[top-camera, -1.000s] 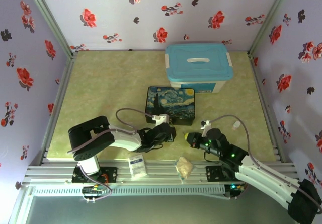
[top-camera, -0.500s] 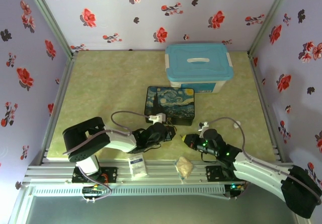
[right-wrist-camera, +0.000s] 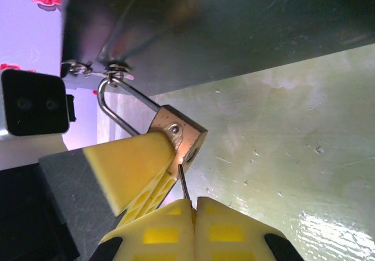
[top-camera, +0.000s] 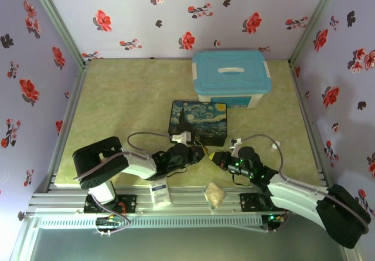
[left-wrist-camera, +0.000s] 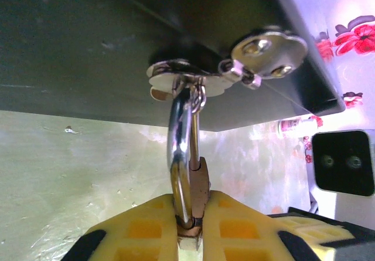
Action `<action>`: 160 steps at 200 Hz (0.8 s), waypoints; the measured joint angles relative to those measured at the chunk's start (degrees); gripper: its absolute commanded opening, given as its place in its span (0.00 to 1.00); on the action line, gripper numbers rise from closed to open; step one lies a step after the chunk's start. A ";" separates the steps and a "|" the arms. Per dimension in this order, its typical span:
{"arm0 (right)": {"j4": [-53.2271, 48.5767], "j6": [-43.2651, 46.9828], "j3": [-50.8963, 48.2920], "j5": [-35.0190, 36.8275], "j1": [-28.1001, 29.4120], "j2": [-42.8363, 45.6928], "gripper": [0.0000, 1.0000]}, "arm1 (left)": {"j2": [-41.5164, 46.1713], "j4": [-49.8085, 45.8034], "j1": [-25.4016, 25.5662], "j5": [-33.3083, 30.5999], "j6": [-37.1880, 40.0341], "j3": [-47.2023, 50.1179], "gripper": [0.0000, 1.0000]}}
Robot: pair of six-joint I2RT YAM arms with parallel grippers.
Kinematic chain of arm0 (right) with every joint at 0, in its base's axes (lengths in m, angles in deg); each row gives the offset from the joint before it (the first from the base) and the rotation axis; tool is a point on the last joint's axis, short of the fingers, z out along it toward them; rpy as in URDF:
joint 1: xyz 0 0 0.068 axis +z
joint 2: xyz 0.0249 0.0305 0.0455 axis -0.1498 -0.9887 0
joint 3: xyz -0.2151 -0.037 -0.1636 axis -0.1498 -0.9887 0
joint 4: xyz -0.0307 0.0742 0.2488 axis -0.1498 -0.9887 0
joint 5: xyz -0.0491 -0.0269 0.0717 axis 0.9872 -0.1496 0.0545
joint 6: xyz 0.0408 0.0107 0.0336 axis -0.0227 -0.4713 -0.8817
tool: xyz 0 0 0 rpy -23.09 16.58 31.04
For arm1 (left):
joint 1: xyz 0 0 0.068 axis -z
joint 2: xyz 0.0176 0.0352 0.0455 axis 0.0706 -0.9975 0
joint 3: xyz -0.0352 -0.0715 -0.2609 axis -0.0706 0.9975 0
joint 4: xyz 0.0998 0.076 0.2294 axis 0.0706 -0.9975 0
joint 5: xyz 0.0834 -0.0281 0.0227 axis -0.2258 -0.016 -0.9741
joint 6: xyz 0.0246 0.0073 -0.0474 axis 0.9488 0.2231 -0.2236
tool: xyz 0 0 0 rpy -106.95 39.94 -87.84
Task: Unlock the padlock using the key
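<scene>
The brass padlock (left-wrist-camera: 200, 182) hangs by its silver shackle (left-wrist-camera: 179, 132) from the hasp (left-wrist-camera: 193, 76) of the dark starry-night box (top-camera: 199, 120). My left gripper (left-wrist-camera: 190, 205) is shut on the padlock body, yellow fingers on both sides. In the right wrist view the padlock (right-wrist-camera: 180, 133) is tilted, its keyhole face turned towards my right gripper (right-wrist-camera: 195, 205). That gripper is shut on the key (right-wrist-camera: 183, 182), whose thin dark blade points up, with its tip at the edge of the keyhole face. From above, both grippers meet in front of the box at the padlock (top-camera: 204, 151).
A blue-lidded white tub (top-camera: 232, 78) stands behind the box. A white packet (top-camera: 159, 193) and a clear bag (top-camera: 214, 195) lie on the front rail. A small white piece (top-camera: 275, 145) sits on the mat to the right. Flowered walls close three sides.
My right arm has swung left and forward, bringing the key up to the padlock. My left gripper has risen slightly while keeping its hold on the padlock.
</scene>
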 measured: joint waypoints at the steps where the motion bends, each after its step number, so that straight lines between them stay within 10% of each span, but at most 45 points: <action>1: 0.11 0.00 0.00 -0.04 -0.07 -0.13 0.00 | 0.00 0.07 0.00 0.00 0.00 0.02 0.00; 160: 10.05 -0.46 0.00 -7.08 -4.79 -7.93 0.00 | 0.17 8.92 -1.07 0.46 -4.46 3.54 0.00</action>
